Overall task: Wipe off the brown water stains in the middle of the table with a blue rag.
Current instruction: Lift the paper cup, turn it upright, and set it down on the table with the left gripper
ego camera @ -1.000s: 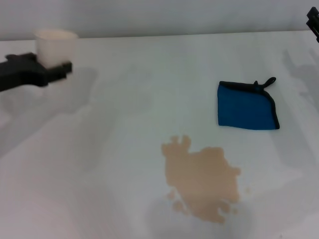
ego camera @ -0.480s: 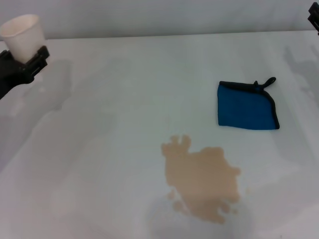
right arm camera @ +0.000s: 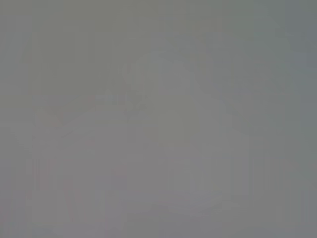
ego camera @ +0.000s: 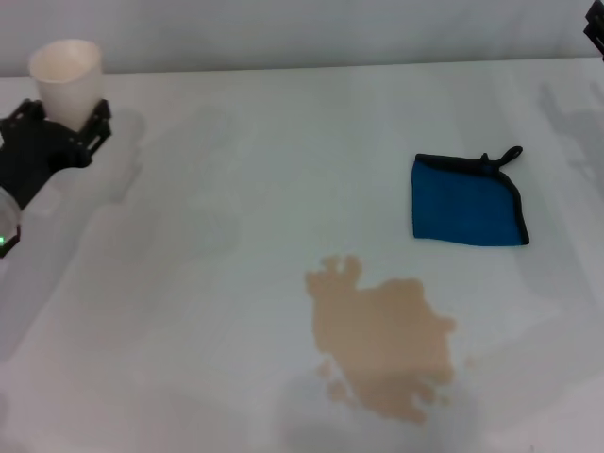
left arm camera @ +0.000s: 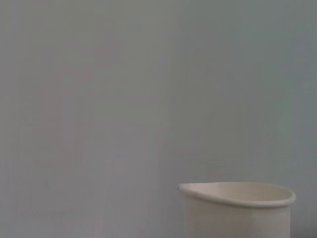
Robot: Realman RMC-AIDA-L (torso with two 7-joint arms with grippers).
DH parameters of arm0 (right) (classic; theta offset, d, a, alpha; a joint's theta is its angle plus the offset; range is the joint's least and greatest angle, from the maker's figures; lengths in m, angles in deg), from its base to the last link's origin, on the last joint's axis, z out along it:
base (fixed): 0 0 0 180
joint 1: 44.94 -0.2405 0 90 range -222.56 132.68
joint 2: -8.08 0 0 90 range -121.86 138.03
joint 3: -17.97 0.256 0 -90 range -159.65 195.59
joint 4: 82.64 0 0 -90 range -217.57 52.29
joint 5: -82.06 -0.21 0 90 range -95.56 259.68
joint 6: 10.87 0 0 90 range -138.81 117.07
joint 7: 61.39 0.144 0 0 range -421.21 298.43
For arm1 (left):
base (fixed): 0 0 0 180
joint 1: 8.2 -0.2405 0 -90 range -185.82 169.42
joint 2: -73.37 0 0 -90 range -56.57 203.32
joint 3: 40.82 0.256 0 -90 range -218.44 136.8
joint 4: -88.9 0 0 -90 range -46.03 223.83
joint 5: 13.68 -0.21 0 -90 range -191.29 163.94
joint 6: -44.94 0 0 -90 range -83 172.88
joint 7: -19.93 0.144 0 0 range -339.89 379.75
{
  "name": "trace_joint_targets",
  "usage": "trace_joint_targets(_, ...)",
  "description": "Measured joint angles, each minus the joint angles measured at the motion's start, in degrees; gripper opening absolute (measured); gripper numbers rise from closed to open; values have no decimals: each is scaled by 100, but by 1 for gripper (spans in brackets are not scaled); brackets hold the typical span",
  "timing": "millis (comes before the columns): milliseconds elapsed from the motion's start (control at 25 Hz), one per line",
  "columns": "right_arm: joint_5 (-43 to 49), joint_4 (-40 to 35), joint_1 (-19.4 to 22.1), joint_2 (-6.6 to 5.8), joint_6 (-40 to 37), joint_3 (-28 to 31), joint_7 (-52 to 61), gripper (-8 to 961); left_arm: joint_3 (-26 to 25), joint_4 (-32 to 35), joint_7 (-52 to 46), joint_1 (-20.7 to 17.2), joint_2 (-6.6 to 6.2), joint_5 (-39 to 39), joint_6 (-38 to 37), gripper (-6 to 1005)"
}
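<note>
My left end effector [ego camera: 64,118] at far-left back of surface [ego camera: 236,170], clamped round a white paper cup [ego camera: 65,72], cup upright. Brown water stains [ego camera: 382,340] mid-front, blotchy, droplets at edge, nothing touching. Blue rag [ego camera: 465,201] flat, right of centre, behind stains & apart from them. My right end effector [ego camera: 595,36] only a sliver at top-right corner; can't tell fingers.

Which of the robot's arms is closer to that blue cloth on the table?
The right. The right gripper shows only at the far right edge, beyond the blue rag. The left gripper holds a paper cup across the table.
</note>
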State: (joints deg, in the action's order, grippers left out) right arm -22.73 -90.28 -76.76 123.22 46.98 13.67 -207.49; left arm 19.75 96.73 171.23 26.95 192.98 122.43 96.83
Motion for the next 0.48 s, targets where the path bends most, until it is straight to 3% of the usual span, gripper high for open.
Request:
trace_joint_targets(240, -5, -1, 1, 0, -4, 21, -4, 826, -2, -194, 47, 188, 13, 28, -667, 653)
trace_joint_targets(480, -6, -1, -6, 0, -4, 16, 5, 826, -2, -216, 60, 168, 22, 27, -795, 654)
